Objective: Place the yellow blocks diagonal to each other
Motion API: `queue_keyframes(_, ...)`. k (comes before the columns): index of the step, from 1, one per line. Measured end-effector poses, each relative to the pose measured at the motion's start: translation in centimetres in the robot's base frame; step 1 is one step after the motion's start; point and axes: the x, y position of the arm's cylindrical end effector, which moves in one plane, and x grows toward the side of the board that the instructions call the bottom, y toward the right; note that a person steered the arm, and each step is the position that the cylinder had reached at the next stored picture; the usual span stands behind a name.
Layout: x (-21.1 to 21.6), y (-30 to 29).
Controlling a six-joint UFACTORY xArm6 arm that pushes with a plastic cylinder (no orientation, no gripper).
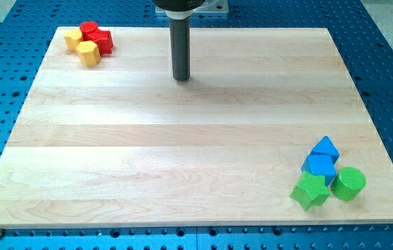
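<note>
Two yellow blocks sit at the view's top left corner of the wooden board: one yellow block at the far left and a yellow hexagonal block just below and right of it. They touch a red cylinder and a red block. My tip rests on the board well to the right of this cluster, touching no block.
At the view's bottom right lie a blue triangular block, a blue block, a green star-like block and a green cylinder, packed together. A blue perforated table surrounds the board.
</note>
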Motion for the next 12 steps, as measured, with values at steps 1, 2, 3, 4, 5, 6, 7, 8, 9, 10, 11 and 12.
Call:
queue_keyframes(1, 0.0, 0.0)
queue_keyframes(2, -1.4, -0.7)
queue_keyframes(3, -7.1, -3.4)
queue_keyframes(4, -13.1, -8.9)
queue_keyframes(5, -15.0, -13.2)
queue_keyframes(6, -15.0, -18.4)
queue_keyframes(7, -14.9, -21.0)
queue_keyframes(8, -14.9, -21.7)
queue_keyframes(9, -14.9, -27.8)
queue_keyframes(10, -14.7, -26.3)
queue_keyframes(11, -14.4, -21.0)
queue_keyframes(12, -12.7, -19.4)
